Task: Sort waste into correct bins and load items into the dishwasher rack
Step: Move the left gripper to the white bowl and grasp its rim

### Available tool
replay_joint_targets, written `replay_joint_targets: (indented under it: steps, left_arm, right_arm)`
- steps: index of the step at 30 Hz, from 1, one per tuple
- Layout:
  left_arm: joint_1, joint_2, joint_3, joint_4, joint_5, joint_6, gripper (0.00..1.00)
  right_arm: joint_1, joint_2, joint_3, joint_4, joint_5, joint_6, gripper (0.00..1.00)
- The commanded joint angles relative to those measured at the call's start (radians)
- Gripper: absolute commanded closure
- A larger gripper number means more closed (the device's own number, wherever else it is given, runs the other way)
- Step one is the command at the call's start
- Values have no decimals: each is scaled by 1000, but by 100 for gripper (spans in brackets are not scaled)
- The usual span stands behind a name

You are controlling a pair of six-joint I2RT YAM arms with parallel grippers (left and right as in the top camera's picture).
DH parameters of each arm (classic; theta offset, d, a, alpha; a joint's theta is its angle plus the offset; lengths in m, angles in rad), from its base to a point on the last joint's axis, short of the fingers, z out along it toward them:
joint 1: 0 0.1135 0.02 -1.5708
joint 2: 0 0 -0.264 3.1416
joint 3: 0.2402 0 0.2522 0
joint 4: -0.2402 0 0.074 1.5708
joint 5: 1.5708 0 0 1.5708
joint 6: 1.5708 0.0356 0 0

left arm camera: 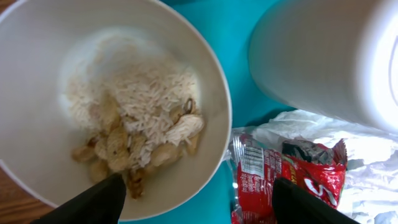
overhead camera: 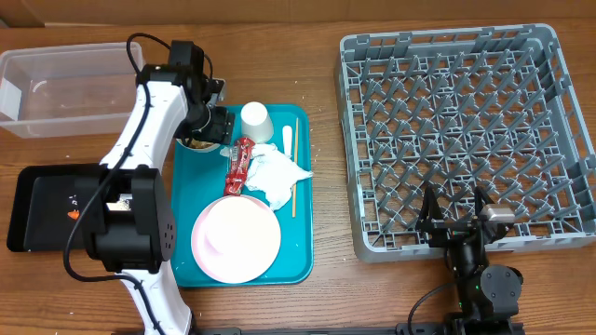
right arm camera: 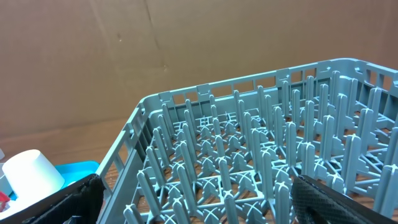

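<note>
Rice and scraps (left arm camera: 143, 106) sit heaped in a small white bowl (left arm camera: 31, 106) at the teal tray's (left arm camera: 239, 25) far-left corner. The left pincer (left arm camera: 199, 198) hangs released astride the bowl's rim, holding nothing. A tilted lift would spill food, and its outer tip could snag the red wrapper (left arm camera: 273, 177) or nudge the cup (left arm camera: 323, 56) close beside. Open room lies leftward, toward the clear tub (overhead camera: 56, 88). The right pincer (overhead camera: 456, 219) rests released by the rack (overhead camera: 466, 130).

obstacles: cup (left arm camera: 323, 56), wrapper (left arm camera: 280, 174) close beside bowl (left arm camera: 37, 124) | free: above rack (overhead camera: 466, 140)
</note>
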Motion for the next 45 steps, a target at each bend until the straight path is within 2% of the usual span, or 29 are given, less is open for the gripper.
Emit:
replay_joint_targets:
  steps: [1, 6, 9, 15, 16, 18, 27, 33, 36, 40, 43, 45]
  left_arm:
    - [-1, 12, -26, 29, 30, 71, 23]
    - [-1, 12, -77, 105, 0, 75, 22]
    - [-1, 12, -81, 114, -23, 74, 25]
    - [0, 12, -82, 116, -43, 77, 47]
    - [0, 12, -82, 118, -49, 84, 55]
    - [0, 12, -82, 118, -53, 90, 64]
    - [-2, 12, -120, 129, -50, 90, 58]
    - [-2, 12, -133, 140, -49, 90, 60]
    - [-2, 12, -133, 138, -49, 90, 70]
    - [-2, 12, -132, 140, -49, 90, 89]
    - [-2, 11, -129, 141, -49, 89, 95]
    - [-2, 11, -124, 141, -49, 90, 96]
  right_arm:
    - [0, -12, -11, 3, 10, -4, 0]
    - [0, -12, -11, 3, 10, -4, 0]
    - [0, -12, -11, 3, 10, -4, 0]
    - [0, -12, -11, 3, 10, -4, 0]
    - [0, -12, -11, 3, 10, -4, 0]
    - [1, -12, -11, 3, 10, -4, 0]
    - [1, -12, -11, 3, 10, -4, 0]
    - [0, -12, -11, 3, 10, -4, 0]
    - [1, -12, -11, 3, 10, -4, 0]
    - [0, -12, -11, 3, 10, -4, 0]
    - [0, -12, -11, 3, 10, -4, 0]
    - [0, -12, -11, 3, 10, -4, 0]
